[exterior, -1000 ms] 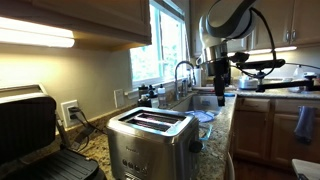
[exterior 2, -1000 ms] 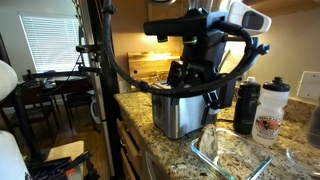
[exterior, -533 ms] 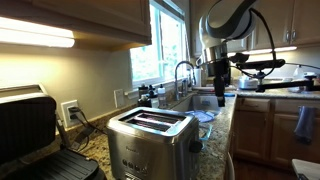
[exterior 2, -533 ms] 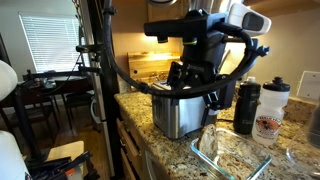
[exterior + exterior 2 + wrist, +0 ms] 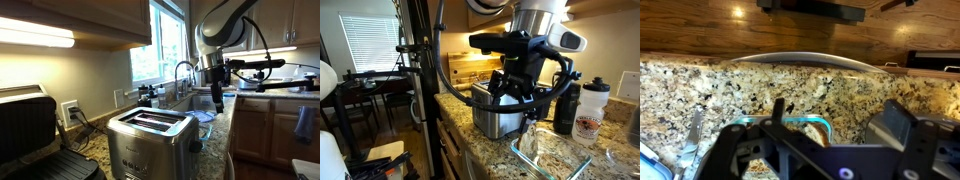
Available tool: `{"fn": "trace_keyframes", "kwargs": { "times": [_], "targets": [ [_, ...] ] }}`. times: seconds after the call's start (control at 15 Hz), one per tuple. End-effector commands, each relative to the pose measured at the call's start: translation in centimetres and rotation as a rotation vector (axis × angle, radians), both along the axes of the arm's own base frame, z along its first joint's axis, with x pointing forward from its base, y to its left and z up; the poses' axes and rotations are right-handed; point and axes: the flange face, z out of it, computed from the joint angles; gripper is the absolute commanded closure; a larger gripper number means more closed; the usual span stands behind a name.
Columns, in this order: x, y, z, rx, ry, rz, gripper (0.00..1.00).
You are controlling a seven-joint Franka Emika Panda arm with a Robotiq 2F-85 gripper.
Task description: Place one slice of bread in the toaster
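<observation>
In an exterior view the toaster point(image 5: 150, 138) stands in front on the stone counter. Its two long slots on top look dark and empty, so no bread is inside it yet. The gripper point(image 5: 218, 100) hangs from the arm behind the toaster, toward the sink side and well apart from the slots; from here it is only a thin dark shape and I cannot tell how wide it stands. In an exterior view from another place, the gripper point(image 5: 517, 97) is low, in front of the toaster point(image 5: 498, 115), and beside the toaster lies a glass dish point(image 5: 535, 160). I can see a tan slice of bread there, in the dish below the gripper. In the wrist view the toaster is partly visible at the right, behind a finger of the gripper. The two dark fingers of the gripper point(image 5: 812, 145) stand far apart, one at each side of the picture, and nothing is held between them. Below them is the dish point(image 5: 790, 120) with a pale blue rim, and in it lies a tan rounded piece that I take for the slice of bread point(image 5: 818, 131). A second tan patch lower in the dish may be another slice, but it is blurred. To my judgement the task is at its beginning: the claw is over the dish, nothing is grasped, and the picking up, the carrying to the toaster and the dropping into a slot are all left to do.
</observation>
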Motion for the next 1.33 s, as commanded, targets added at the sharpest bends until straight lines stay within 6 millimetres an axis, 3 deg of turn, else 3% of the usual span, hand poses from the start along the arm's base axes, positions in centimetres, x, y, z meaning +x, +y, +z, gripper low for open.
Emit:
{"fn": "trace_keyframes", "kwargs": {
  "times": [0.0, 0.8, 1.27],
  "targets": [
    [1.5, 0.1, -1.1, 0.023, 0.003, -0.003, 0.0],
    [6.6, 1.3, -4.2, 0.061, 0.005, 0.035, 0.0],
    [8.5, 1.4, -6.6, 0.057, 0.035, 0.066, 0.0]
  ]
}}
